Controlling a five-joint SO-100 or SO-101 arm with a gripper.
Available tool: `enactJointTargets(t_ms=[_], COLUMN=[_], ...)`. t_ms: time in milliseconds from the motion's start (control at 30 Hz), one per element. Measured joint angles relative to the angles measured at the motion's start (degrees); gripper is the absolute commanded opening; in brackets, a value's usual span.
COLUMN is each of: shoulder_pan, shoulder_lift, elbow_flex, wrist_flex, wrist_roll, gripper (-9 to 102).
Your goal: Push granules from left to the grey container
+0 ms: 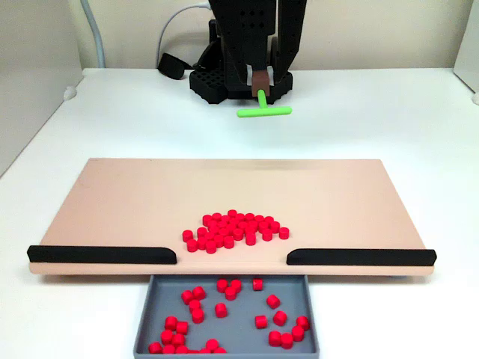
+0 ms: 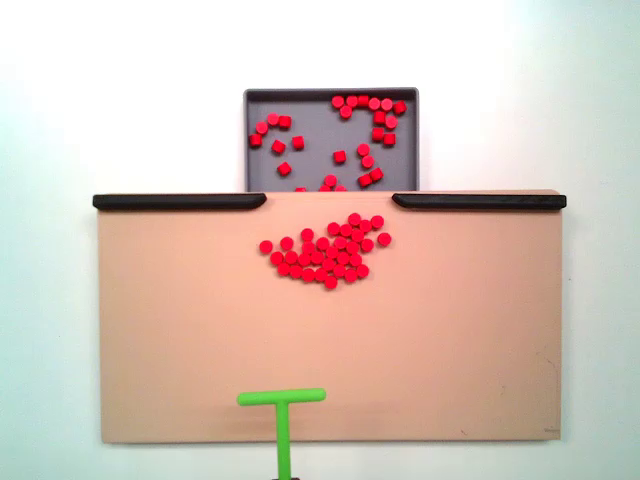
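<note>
A pile of red granules (image 1: 236, 228) (image 2: 325, 250) lies on the tan board (image 1: 112, 202) (image 2: 180, 330), just short of the gap between two black strips. More granules lie scattered in the grey container (image 1: 142, 329) (image 2: 330, 92), which sits beyond that gap below the board's edge. At the arm's end of the board, my gripper (image 1: 260, 82) is shut on the stem of a green T-shaped stick (image 1: 263, 111) (image 2: 282, 398). The stick's crossbar hangs well away from the pile; in the fixed view from above it is over the board's edge nearest the arm.
Two black strips (image 1: 101, 255) (image 1: 359, 256) (image 2: 180, 201) (image 2: 480, 201) line the board's container-side edge on either side of the gap. The arm's black base (image 1: 217, 82) and cables stand on the white table behind the board.
</note>
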Motion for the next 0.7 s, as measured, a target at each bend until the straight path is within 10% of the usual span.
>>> enactJointTargets(t_ms=[700], shoulder_pan=[-2.9], shoulder_lift=[0.0], elbow_flex=[0.0], wrist_flex=[0.0], wrist_roll=[6.2], gripper=[0])
